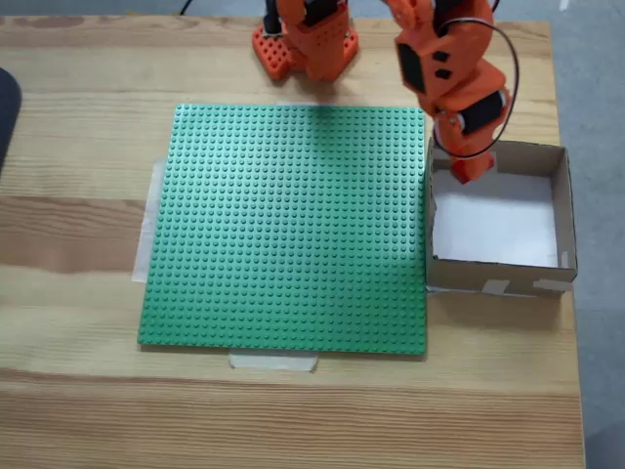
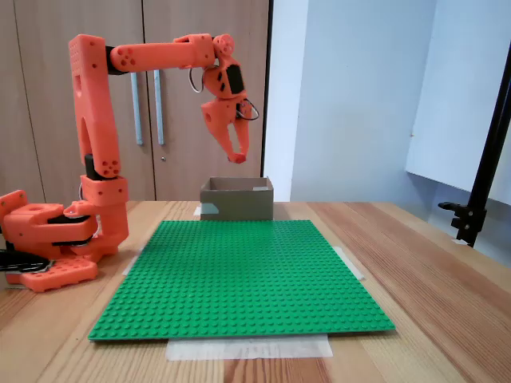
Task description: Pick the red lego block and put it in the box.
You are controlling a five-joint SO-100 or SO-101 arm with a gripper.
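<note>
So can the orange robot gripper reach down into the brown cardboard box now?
Probably yes. The gripper hangs right above the open-topped brown cardboard box, apparently pinching the small red lego block, with nothing between them.

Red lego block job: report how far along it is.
Pick looks done: the tool hangs above the box, shut on the red lego block, with the green baseplate bare. In hand: carrying over the box. Left: release; the box's white floor holds no brick yet.

In a fixed view, the box point(image 1: 563, 210) was set just right of the baseplate point(image 1: 288, 230), with the arm's base point(image 1: 305, 44) placed behind the baseplate.
</note>
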